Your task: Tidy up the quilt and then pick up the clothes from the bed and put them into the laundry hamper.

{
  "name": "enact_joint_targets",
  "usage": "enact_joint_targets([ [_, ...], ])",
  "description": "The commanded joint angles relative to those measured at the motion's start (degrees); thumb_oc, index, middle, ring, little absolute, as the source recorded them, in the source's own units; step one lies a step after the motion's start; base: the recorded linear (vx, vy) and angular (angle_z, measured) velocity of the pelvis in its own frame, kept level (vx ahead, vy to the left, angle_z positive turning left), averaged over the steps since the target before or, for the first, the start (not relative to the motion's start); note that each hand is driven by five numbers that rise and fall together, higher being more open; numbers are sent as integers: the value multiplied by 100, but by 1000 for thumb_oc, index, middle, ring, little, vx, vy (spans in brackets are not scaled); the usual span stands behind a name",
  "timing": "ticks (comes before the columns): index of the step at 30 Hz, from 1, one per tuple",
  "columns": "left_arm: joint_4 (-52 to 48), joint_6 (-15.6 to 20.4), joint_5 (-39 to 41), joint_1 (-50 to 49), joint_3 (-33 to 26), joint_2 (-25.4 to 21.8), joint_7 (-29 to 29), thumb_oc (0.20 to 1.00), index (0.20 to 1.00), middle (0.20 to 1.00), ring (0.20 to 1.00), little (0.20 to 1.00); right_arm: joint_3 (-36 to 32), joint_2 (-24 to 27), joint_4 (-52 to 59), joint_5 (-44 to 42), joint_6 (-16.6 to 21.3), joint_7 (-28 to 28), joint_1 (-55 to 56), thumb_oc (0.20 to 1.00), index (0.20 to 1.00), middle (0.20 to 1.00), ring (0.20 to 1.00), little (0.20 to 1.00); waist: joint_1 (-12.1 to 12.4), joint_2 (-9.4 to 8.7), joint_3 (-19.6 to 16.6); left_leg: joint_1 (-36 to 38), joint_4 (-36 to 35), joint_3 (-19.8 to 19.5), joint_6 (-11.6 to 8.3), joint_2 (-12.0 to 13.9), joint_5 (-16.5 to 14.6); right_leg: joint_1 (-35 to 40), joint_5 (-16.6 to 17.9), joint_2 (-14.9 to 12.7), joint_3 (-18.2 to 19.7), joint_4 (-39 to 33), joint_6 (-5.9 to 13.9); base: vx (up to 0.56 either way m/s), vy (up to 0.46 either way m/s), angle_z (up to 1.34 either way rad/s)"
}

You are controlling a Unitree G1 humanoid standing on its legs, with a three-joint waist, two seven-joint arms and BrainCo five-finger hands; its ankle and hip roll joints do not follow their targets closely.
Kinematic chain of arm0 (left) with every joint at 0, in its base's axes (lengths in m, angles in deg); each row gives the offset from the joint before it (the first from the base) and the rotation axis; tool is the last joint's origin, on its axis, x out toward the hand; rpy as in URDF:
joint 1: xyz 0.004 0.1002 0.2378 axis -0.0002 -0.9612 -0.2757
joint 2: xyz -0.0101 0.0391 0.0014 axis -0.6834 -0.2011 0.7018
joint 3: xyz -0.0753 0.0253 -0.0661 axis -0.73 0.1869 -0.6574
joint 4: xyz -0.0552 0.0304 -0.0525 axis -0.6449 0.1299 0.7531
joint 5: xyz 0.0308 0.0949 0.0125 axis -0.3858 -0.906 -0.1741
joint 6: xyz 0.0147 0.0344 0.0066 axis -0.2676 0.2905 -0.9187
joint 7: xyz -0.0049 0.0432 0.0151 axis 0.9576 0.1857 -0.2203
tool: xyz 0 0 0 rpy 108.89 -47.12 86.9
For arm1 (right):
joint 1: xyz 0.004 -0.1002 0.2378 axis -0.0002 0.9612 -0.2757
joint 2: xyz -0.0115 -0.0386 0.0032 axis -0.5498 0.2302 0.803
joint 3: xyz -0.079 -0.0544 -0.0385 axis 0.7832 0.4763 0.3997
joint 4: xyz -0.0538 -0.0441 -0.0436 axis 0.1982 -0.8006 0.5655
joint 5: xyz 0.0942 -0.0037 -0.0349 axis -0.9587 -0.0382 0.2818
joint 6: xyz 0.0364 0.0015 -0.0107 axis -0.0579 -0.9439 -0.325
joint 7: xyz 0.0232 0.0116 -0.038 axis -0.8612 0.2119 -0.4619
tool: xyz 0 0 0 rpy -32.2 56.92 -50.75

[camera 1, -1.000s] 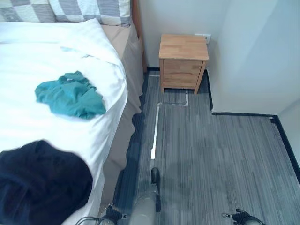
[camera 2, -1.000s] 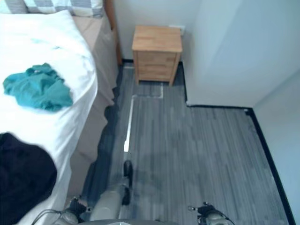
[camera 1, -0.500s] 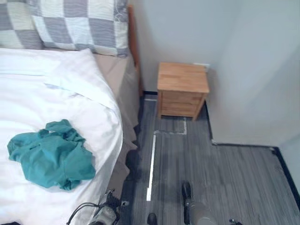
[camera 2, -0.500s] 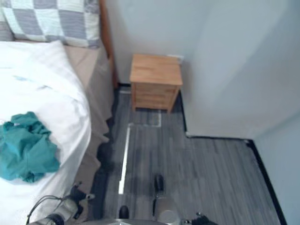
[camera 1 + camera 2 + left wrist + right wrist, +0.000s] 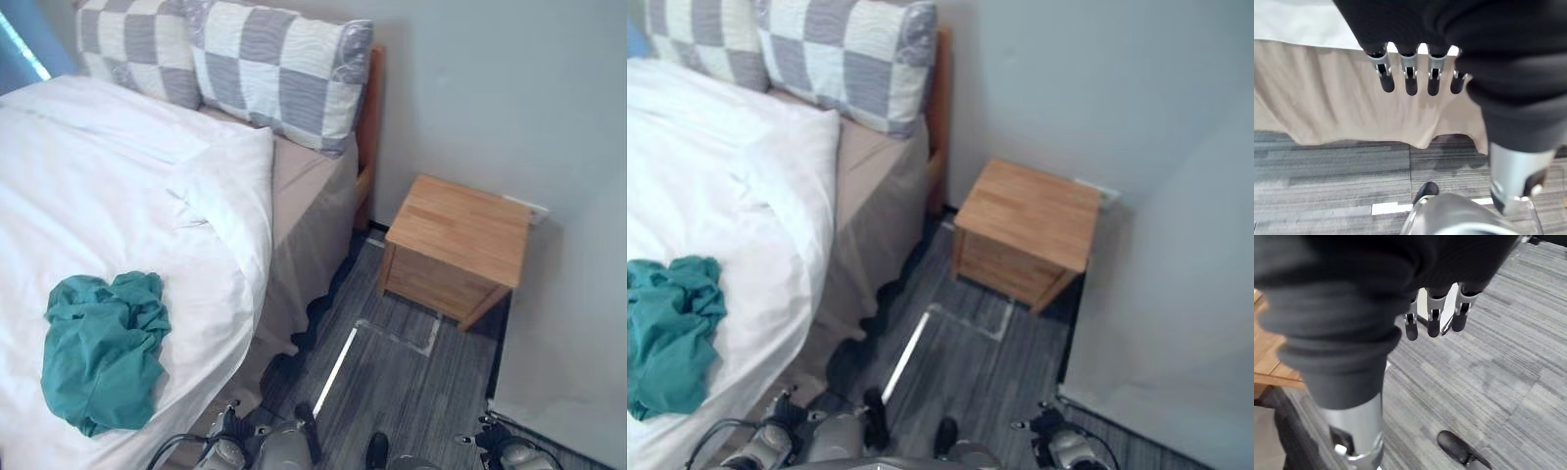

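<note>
A white quilt (image 5: 108, 186) covers the bed, with one corner folded back in a rumpled flap (image 5: 230, 181) near the pillows. A crumpled teal garment (image 5: 98, 352) lies on the quilt close to the bed's near edge. My left hand (image 5: 1410, 81) hangs with straight fingers beside the beige bed skirt (image 5: 1327, 98), just below the quilt's edge (image 5: 1298, 24), holding nothing. My right hand (image 5: 1433, 318) hangs open over the grey floor (image 5: 1488, 357), also with nothing in it.
Two grey-and-white checked pillows (image 5: 274, 69) lean at the head of the bed against a wooden headboard (image 5: 370, 117). A wooden nightstand (image 5: 456, 245) stands against the wall to the right. A white tape line (image 5: 335, 357) runs along the floor strip between them.
The whole picture has shifted toward the head of the bed: the pillows have come into view and the black garment has slid out of it. The teal garment lies as before.
</note>
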Motion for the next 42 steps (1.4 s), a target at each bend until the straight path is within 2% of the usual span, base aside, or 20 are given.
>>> enact_joint_targets([
  [1, 235, -172, -254, -110, -69, -177, 64, 1000, 1000, 1000, 1000, 1000, -221, 815, 1469, 1163, 282, 393, 19, 1000, 1000, 1000, 1000, 1000, 100, 129, 62, 1274, -915, -463, 316, -396, -475, -632, 90, -1061, 210, 2388, 1020, 94, 106, 127],
  [2, 235, -173, -257, -111, -70, -169, 64, 1000, 1000, 1000, 1000, 1000, -228, 824, 1496, 1174, 267, 388, 35, 1000, 1000, 1000, 1000, 1000, 70, 122, 53, 1264, -930, -488, 335, -432, -473, -657, 63, -1103, 192, 2449, 1040, 173, 123, 110],
  [3, 241, -215, -319, -154, -176, -212, 109, 1000, 1000, 1000, 1000, 1000, -294, 1067, 2159, 1507, 216, 372, 63, 1000, 1000, 1000, 1000, 1000, -31, 96, 115, 1398, -995, -635, 409, -483, -526, -906, 443, -1236, 389, 2939, 1233, 164, 52, 117],
  [4, 245, -259, -246, -281, -420, -289, 263, 1000, 1000, 1000, 1000, 1000, -431, 1507, 3240, 1937, 331, 529, 84, 1000, 1000, 1000, 1000, 1000, -145, 173, 273, 1546, -1167, -898, 470, -370, -477, -1450, 723, -1189, 1039, 3885, 1318, 164, 44, 123],
  [7, 227, -241, -258, -343, -490, -285, 303, 1000, 1000, 1000, 1000, 1000, -631, 1873, 3887, 2242, 368, 639, 194, 1000, 1000, 1000, 1000, 1000, -231, 214, 315, 1708, -1368, -1318, 430, -359, -422, -1822, 553, -937, 1522, 3909, 1253, 235, -135, 155],
  [8, 194, -185, -291, -406, -474, -318, 264, 1000, 1000, 1000, 1000, 1000, -849, 2213, 4527, 2507, 432, 720, 234, 1000, 1000, 1000, 1000, 1000, -325, 101, 316, 1816, -1459, -1823, 314, -429, -482, -1873, 236, -811, 1917, 2985, 1160, 193, -203, 151],
  [9, 192, -185, -292, -407, -471, -318, 263, 1000, 1000, 1000, 1000, 1000, -863, 2215, 4548, 2511, 424, 711, 251, 1000, 1000, 1000, 1000, 1000, -345, 114, 309, 1797, -1461, -1847, 309, -414, -456, -1853, 273, -801, 1881, 2930, 1149, 414, -378, 182],
  [11, 203, -84, -303, -347, -427, -357, 245, 1000, 1000, 1000, 1000, 1000, -1130, 2606, 5109, 2781, 493, 878, 182, 1000, 1000, 1000, 1000, 1000, -535, -56, 269, 1912, -1461, -2584, 155, -495, -679, -1764, 156, -611, 2958, 1224, 1194, 340, -277, 198],
  [12, 207, -82, -304, -341, -424, -352, 246, 1000, 1000, 1000, 1000, 1000, -1141, 2610, 5120, 2782, 492, 874, 191, 1000, 1000, 1000, 1000, 1000, -557, -55, 259, 1881, -1457, -2609, 154, -501, -652, -1755, 201, -625, 2933, 1171, 1193, 311, -277, 193],
  [13, 154, -49, -273, -216, -378, -434, 211, 1000, 1000, 1000, 1000, 1000, -1270, 2840, 5214, 2868, 434, 1001, 58, 1000, 1000, 1000, 1000, 1000, -592, -120, 268, 1947, -1510, -3132, 51, -517, -746, -1881, 348, -445, 3828, 810, 1345, 180, -252, 167],
  [18, 178, -48, -300, -262, -248, -507, 196, 1000, 1000, 1000, 1000, 1000, -955, 3249, 5394, 2893, 458, 1096, -785, 1000, 1000, 1000, 1000, 1000, -438, -166, 182, 1839, -1483, -3641, -45, -439, -721, -1618, 350, -571, 3496, 681, 1206, 139, -260, 179],
  [23, 125, 7, -273, -525, 90, -343, 206, 1000, 1000, 1000, 1000, 1000, 256, 3539, 4930, 3026, 420, 1037, -2645, 1000, 1000, 1000, 1000, 1000, -108, 37, 233, 1482, -1170, -3831, -337, -187, -636, -1359, 182, -534, 2968, 466, 1005, 95, -211, 43],
  [24, 85, -3, -235, -430, 231, -305, 272, 1000, 1000, 1000, 1000, 1000, 548, 3602, 4666, 3060, 361, 1107, -3071, 1000, 1000, 1000, 1000, 1000, -78, 46, 317, 1248, -979, -3747, -384, -203, -582, -1297, 149, -606, 2783, 420, 966, -112, -139, 47],
  [26, 96, -38, -262, -274, 444, -287, 285, 1000, 1000, 1000, 1000, 1000, 1097, 3584, 3971, 3136, 165, 1142, -3766, 1000, 1000, 1000, 1000, 1000, -145, 173, 533, 774, -771, -2689, -367, 5, -288, -1233, 31, -752, 2246, 499, 923, -143, -117, 112],
  [28, 66, -28, -306, -262, 510, -349, 261, 1000, 1000, 1000, 1000, 1000, 1537, 3482, 3529, 3170, 80, 1072, -4392, 1000, 1000, 1000, 1000, 1000, -164, 331, 618, 744, -958, -2293, -323, 92, -154, -1418, 5, -683, 2166, 641, 890, -81, 12, 129],
  [34, 100, 89, -155, -54, 610, -540, 322, 1000, 1000, 1000, 1000, 1000, 2651, 3009, 1669, 2947, 41, 835, -5849, 1000, 1000, 1000, 1000, 1000, -88, 608, 899, 368, -1175, -2280, -304, 84, 100, -2315, -81, -566, 2156, 1285, 846, -100, -10, 4],
  [35, 95, 132, 7, 91, 663, -651, 333, 1000, 1000, 1000, 1000, 1000, 3069, 2883, 807, 2992, -4, 719, -6384, 325, 325, 325, 325, 325, -43, 661, 995, 221, -1197, -2280, -314, 92, 170, -2582, -120, -540, 2172, 1494, 839, -77, -22, 18],
  [36, 96, 132, 7, 92, 659, -647, 334, 1000, 1000, 1000, 1000, 1000, 3078, 2879, 800, 2990, -1, 721, -6393, 200, 200, 200, 200, 200, -47, 662, 992, 215, -1195, -2280, -314, 91, 170, -2591, -122, -541, 2173, 1499, 839, -97, -32, 16],
  [38, 73, 190, 211, 248, 708, -653, 343, 1000, 1000, 1000, 1000, 1000, 3152, 2672, -118, 3040, -145, 685, -6564, 200, 200, 200, 200, 200, -14, 720, 1088, 61, -1215, -2312, -358, 99, 246, -2812, -127, -534, 2176, 1626, 846, -47, -23, 2],
  [42, 89, 205, 147, 313, 740, -564, 352, 1000, 1000, 1000, 1000, 1000, 2766, 2710, -119, 2842, -160, 758, -6178, 200, 200, 200, 200, 200, -129, 664, 1054, 177, -1300, -2274, -405, 121, 273, -2677, -108, -495, 2194, 1492, 861, 0, -1, -1],
])
